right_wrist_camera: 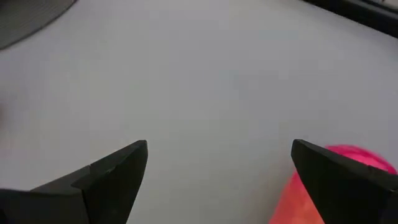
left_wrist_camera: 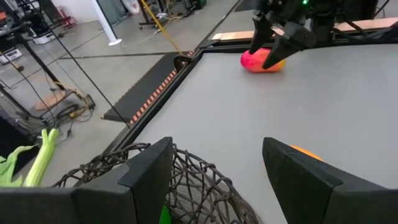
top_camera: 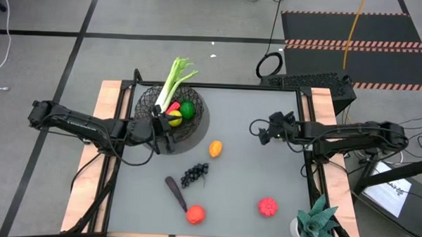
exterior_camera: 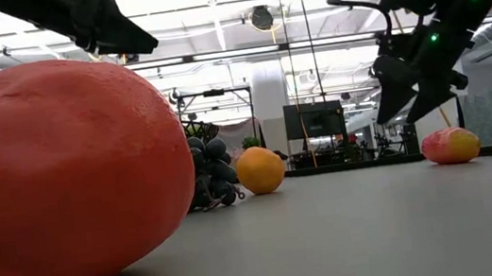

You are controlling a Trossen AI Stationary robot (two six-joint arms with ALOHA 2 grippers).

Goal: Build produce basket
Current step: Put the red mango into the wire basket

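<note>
The black wire basket (top_camera: 145,102) stands at the table's far left and holds a leek (top_camera: 171,82), a green lime (top_camera: 187,109), a yellow fruit and a red piece (top_camera: 174,117). My left gripper (top_camera: 165,139) hangs open over the basket's near rim (left_wrist_camera: 193,180), with nothing between its fingers. My right gripper (top_camera: 255,130) is open above the table at the right and slants downward. A red-yellow mango (left_wrist_camera: 261,61) lies on the table just beside the right gripper; the arm hides it in the high view. An orange (top_camera: 215,148), grapes (top_camera: 195,176) and an eggplant (top_camera: 175,191) lie loose on the table.
A red-orange fruit (top_camera: 195,214) and a pink-red fruit (top_camera: 268,206) lie near the front edge. A spiky teal plant (top_camera: 320,224) stands at the front right corner. Bare grey table stretches between the two grippers.
</note>
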